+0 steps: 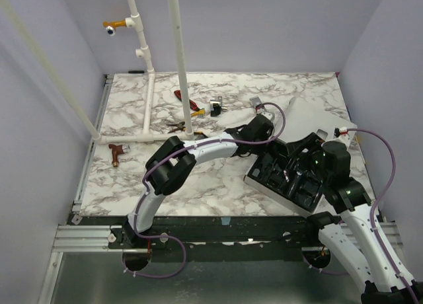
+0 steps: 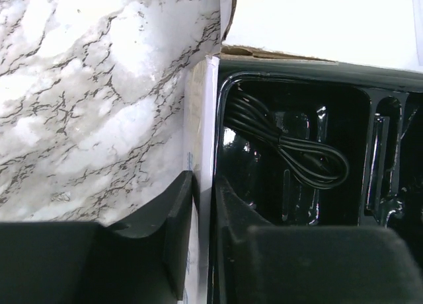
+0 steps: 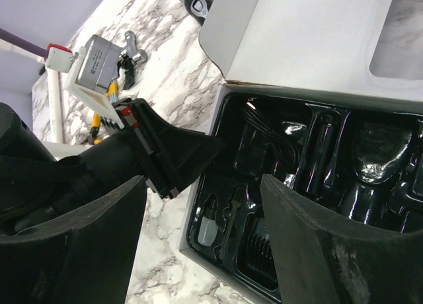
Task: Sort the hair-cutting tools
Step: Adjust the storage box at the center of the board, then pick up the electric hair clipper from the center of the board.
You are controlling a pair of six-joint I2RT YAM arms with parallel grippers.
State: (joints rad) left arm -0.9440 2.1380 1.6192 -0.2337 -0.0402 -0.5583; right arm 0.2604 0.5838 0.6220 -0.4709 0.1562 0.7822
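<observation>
An open box holds a glossy black tray (image 1: 264, 175) of hair-cutting tools. In the right wrist view I see a slim black clipper (image 3: 320, 152), a black guard (image 3: 378, 149), a toothed comb piece (image 3: 259, 254), a thin brush (image 3: 231, 218) and a small white bottle (image 3: 207, 228). A coiled black cable (image 2: 301, 157) lies in the corner pocket. My left gripper (image 2: 202, 188) straddles the box's white side wall (image 2: 201, 119), one finger outside and one inside the tray, shut on it. My right gripper (image 3: 205, 248) hangs open above the tray, holding nothing.
The box's white lid (image 3: 310, 39) lies folded back beyond the tray. White pipes (image 1: 149, 99) stand at the back left, with red- and yellow-handled tools (image 1: 188, 104) beside them. A reddish-brown T-shaped piece (image 1: 117, 152) lies at the left.
</observation>
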